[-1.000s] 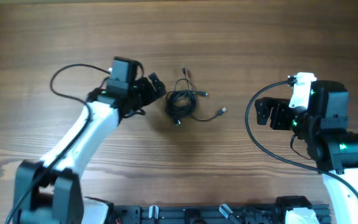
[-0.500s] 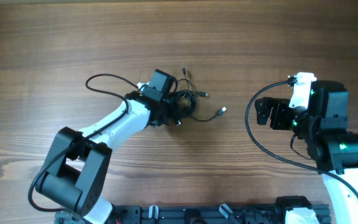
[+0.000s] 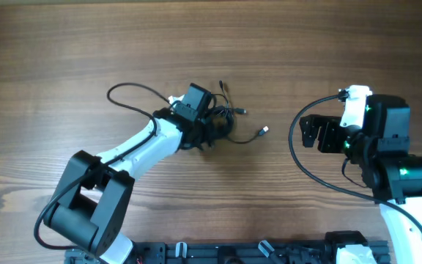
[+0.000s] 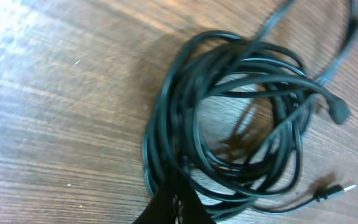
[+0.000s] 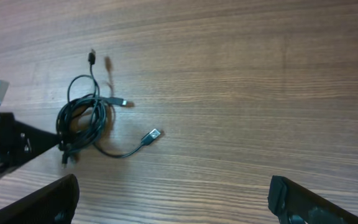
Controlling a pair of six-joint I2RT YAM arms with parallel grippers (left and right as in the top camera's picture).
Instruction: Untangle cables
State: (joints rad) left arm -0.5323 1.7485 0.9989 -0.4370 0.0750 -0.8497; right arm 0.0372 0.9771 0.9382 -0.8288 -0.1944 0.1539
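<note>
The cables (image 3: 222,123) are a bunch of thin black cords coiled in loose loops at the table's middle, with a silver-tipped plug (image 3: 264,130) trailing right. In the left wrist view the coil (image 4: 241,124) fills the frame, and my left gripper (image 4: 176,208) is shut on the coil's near edge, strands pinched between the closed fingers. In the overhead view the left gripper (image 3: 209,126) sits at the bunch's left side. My right gripper (image 3: 312,133) stands open, well to the right of the cables (image 5: 86,121), with nothing between its fingers (image 5: 303,202).
The left arm's own thicker black cable (image 3: 130,94) loops over the table behind its wrist. The right arm's cable (image 3: 306,165) arcs beside its gripper. Bare wooden table (image 3: 86,44) surrounds the bunch on all sides.
My left arm has swung right from beside the bunch onto it, and its gripper has gone from open to shut on the coil. The right arm has not moved.
</note>
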